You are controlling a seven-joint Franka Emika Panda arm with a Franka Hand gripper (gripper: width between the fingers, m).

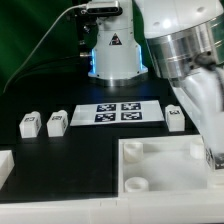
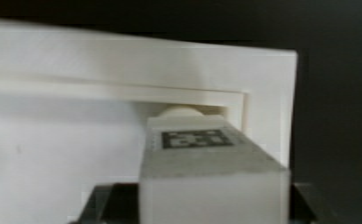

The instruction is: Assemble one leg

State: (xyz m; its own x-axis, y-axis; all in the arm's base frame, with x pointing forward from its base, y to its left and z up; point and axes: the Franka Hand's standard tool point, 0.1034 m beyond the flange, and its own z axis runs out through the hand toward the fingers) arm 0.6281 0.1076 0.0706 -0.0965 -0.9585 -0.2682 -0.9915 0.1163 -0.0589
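In the wrist view my gripper (image 2: 199, 206) is shut on a leg (image 2: 199, 160), a white block with a black-and-white tag on it. The dark fingers (image 2: 114, 200) stand on either side of it. The leg's far end sits at a round corner socket (image 2: 192, 101) of the large white panel (image 2: 89, 90); I cannot tell how deep it is in. In the exterior view the gripper (image 1: 213, 152) is low over the panel's (image 1: 160, 168) corner at the view's right edge, and the held leg is partly visible there.
Three loose legs lie on the black table: two at the exterior view's left (image 1: 30, 124) (image 1: 57, 123) and one at the right (image 1: 174, 118). The marker board (image 1: 115, 112) lies between them. The robot base (image 1: 112, 50) stands behind. Another white part (image 1: 5, 165) is at the left edge.
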